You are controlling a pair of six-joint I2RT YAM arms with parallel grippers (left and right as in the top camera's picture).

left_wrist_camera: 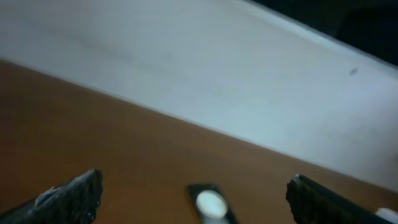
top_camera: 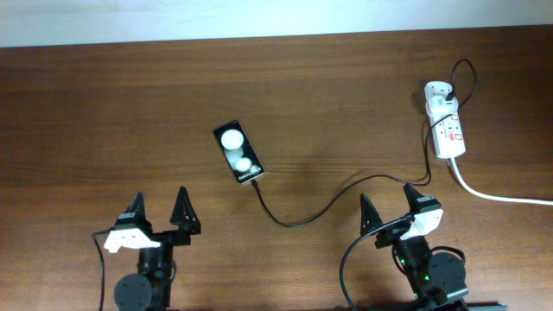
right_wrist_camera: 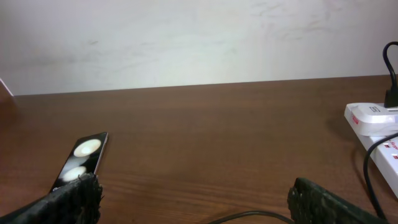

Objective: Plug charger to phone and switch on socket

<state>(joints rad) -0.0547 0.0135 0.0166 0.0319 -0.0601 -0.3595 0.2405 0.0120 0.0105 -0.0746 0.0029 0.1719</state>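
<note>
The left gripper (top_camera: 159,195) and the right gripper (top_camera: 386,194) were wide open, holding nothing. The phone (top_camera: 238,152) lay in the middle of the table (top_camera: 104,104). The charger (top_camera: 292,225) reached the phone's end, but I could not tell if it was in. The socket (top_camera: 448,125) probably had yet to be switched on.

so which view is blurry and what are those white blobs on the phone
Left wrist view: soft, out of focus, the phone smeared. Overhead and right wrist views: sharp. The blobs look like part of the design on its face, in every view.
</note>
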